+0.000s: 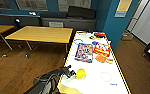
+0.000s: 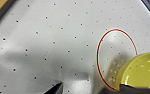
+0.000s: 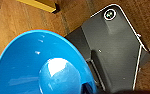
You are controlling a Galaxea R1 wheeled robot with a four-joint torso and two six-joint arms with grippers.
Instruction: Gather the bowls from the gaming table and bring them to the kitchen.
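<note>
The gaming table (image 1: pixel 91 67) runs from near to far on the right of the head view, with a white top and a yellow-and-dark edge. Its surface is perforated with small dark dots, and a thin red circle (image 2: pixel 116 55) is printed on it. To its left stand plain yellow-wood tables (image 1: pixel 41 33) on a dark wood floor (image 1: pixel 16 67).

The left arm (image 1: pixel 48 78) enters from the near left, bent and reaching right over the table's near left edge. The left gripper (image 1: pixel 72 73) sits against the yellow-green bowl (image 1: pixel 80 73); whether its fingers close on the rim cannot be determined.

The blue bowl (image 3: pixel 41 67) appears large in the right wrist view, glossy, round and seen from its open side, above the wood floor and beside a dark robot plate. The state of the right gripper cannot be determined.

On the far half of the table lie a purple game box (image 1: pixel 84 52), a red game box (image 1: pixel 101 49) and an orange paddle (image 1: pixel 101 58). Their print is unreadable.

The yellow-green bowl is bright, shallow and translucent, and it overlaps the red circle's edge.
</note>
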